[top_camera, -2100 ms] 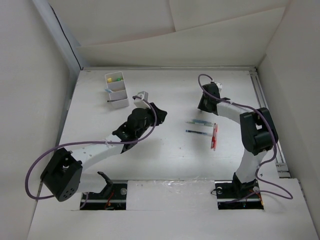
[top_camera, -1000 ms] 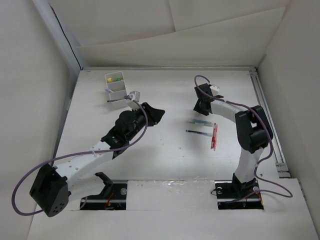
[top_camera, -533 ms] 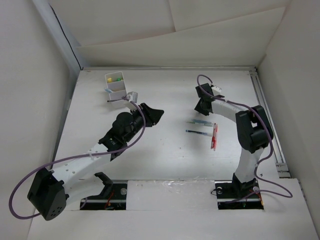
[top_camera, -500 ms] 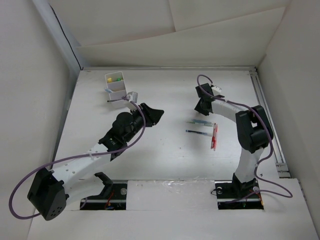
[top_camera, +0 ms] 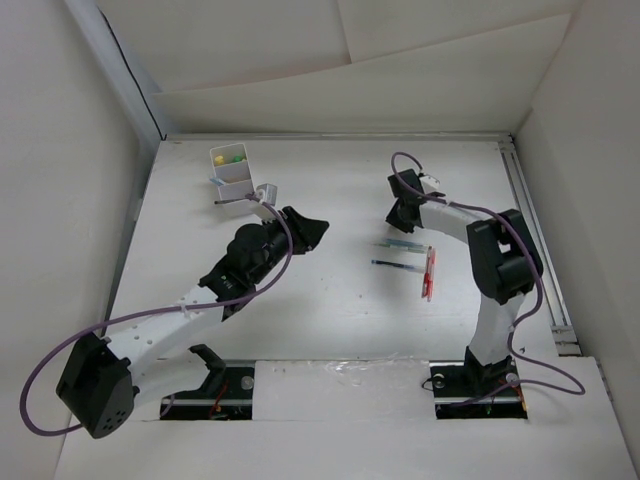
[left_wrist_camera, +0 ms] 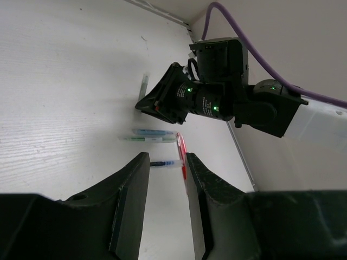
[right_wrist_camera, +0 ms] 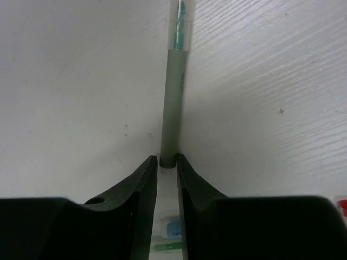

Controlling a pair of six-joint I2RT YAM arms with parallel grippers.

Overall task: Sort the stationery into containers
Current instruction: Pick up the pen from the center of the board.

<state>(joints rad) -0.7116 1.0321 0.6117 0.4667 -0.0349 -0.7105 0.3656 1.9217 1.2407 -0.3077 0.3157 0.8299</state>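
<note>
My right gripper [top_camera: 404,219] stands at the table's far right and is shut on the near end of a grey pen with a teal tip [right_wrist_camera: 174,97]; the pen reaches away from the jaws over the table. The left wrist view shows it as a grey pen [left_wrist_camera: 142,90] at that gripper's tip. A teal-blue pen [top_camera: 405,244], a dark blue pen [top_camera: 396,264] and red pens [top_camera: 430,272] lie just in front of it. My left gripper [top_camera: 312,229] is open and empty over the table's middle. The white box [top_camera: 233,180] stands at the far left, with yellow and green pieces [top_camera: 231,157] in its far compartment.
White walls close in the table on the left, back and right. A metal rail [top_camera: 530,230] runs along the right edge. The purple cables loop off both arms. The left arm's forearm [top_camera: 190,305] stretches diagonally across the near left.
The left arm has straightened and shifted slightly, its gripper staying near the table's middle. The right gripper has edged a little left and down onto the grey pen's end.
</note>
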